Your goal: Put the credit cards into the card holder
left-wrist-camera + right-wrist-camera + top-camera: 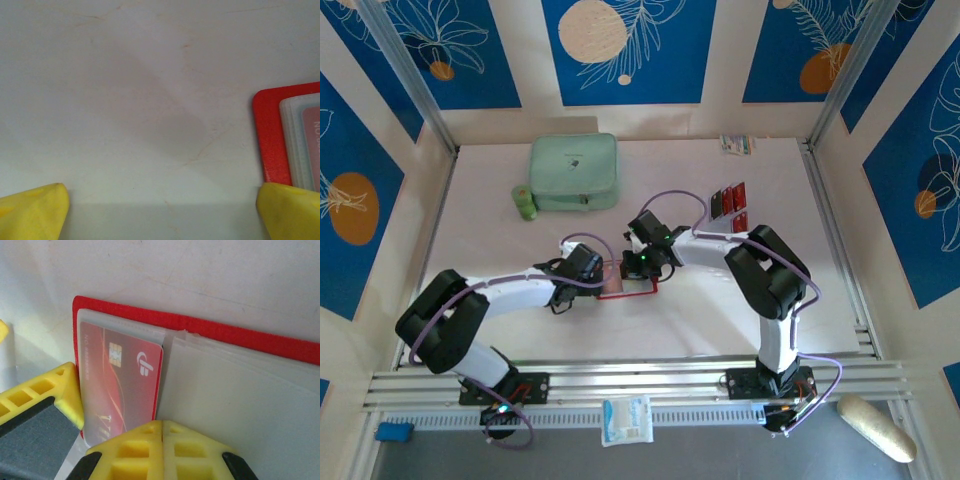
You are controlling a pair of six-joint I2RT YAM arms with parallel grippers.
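Observation:
The card holder [617, 283] lies open on the table between the two grippers, clear sleeves facing up. One red credit card [122, 385] sits inside its left clear sleeve. More red credit cards [730, 204] with dark bands lie on the table behind and to the right. My right gripper [162, 429] is shut, its tips pinching the thin fold between the sleeves. My left gripper [162, 210] stands wide open at the card holder's [270, 135] left edge, and its right fingertip [287, 210] is at the red corner.
A mint-green case [573, 172] stands at the back left with a small green object [525, 203] beside it. A small pale item [737, 145] lies at the back wall. Metal rails [640, 378] run along the near edge.

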